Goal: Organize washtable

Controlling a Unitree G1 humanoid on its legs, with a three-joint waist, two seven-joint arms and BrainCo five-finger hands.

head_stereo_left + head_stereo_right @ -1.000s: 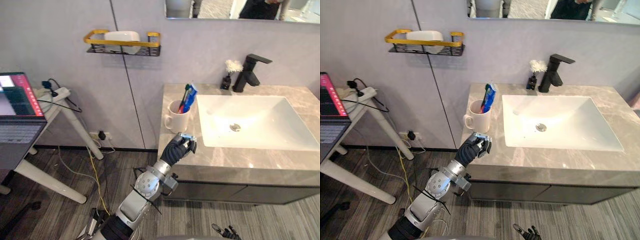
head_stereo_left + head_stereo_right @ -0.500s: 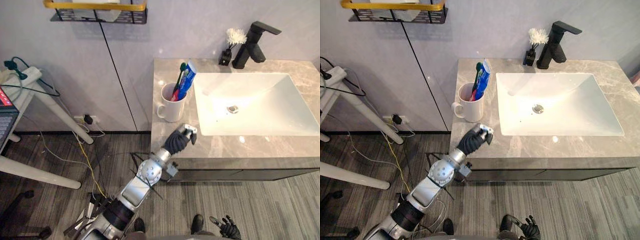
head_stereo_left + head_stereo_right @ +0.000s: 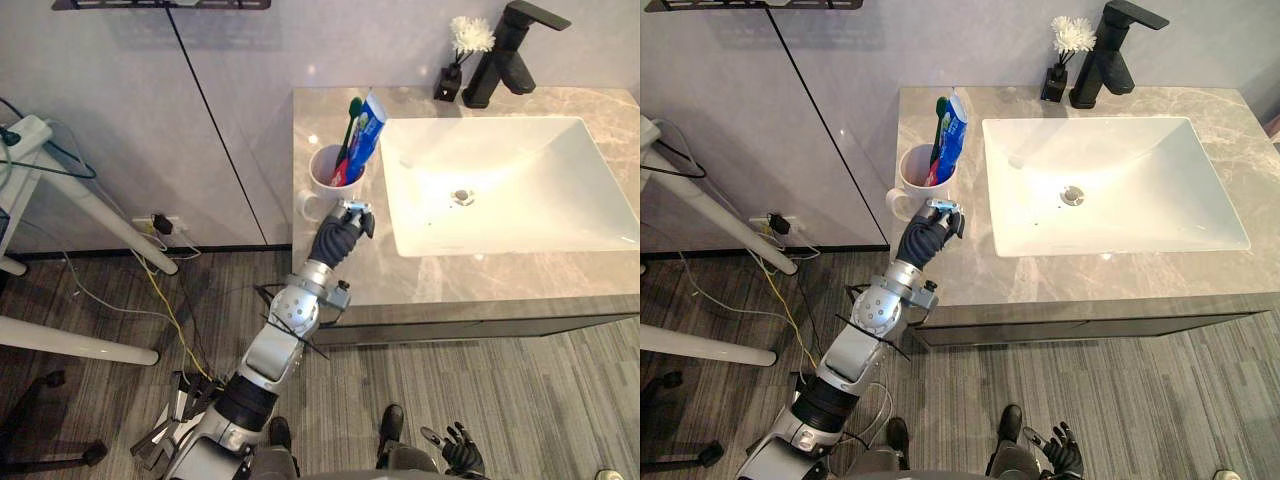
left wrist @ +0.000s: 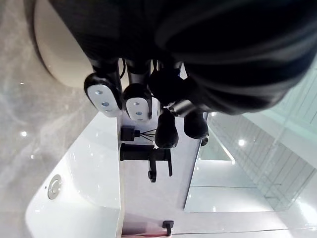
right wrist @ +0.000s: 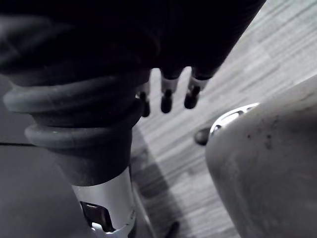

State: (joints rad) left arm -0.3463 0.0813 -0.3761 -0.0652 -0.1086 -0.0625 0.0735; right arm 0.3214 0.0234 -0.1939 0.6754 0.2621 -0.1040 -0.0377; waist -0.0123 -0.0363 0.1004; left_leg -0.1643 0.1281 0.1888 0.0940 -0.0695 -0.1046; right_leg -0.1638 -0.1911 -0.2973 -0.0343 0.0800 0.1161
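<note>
Through the head camera I see my left hand [image 3: 340,232] on the veined grey stone countertop [image 3: 480,285], just in front of the glossy white mug [image 3: 322,180]. I cannot tell whether they touch. Its fingers are curled into a loose fist, with nothing in it that I can make out. The mug stands at the counter's left side beside the smooth white rectangular basin [image 3: 520,190], a green toothbrush [image 3: 351,118] and a blue toothpaste tube [image 3: 368,130] leaning inside. An angular matte black faucet [image 3: 505,50] and a small dark vase with a white flower [image 3: 468,35] sit along the back edge. My right hand [image 3: 458,452] hangs low over the wood-grain floor [image 3: 520,400], spread loosely.

In the left wrist view, the dark, silver-tipped fingers [image 4: 136,101] bend inward close to the mug's rounded wall.

In the right wrist view, the fingers [image 5: 166,96] hang straight and relaxed above the grey planks.
</note>
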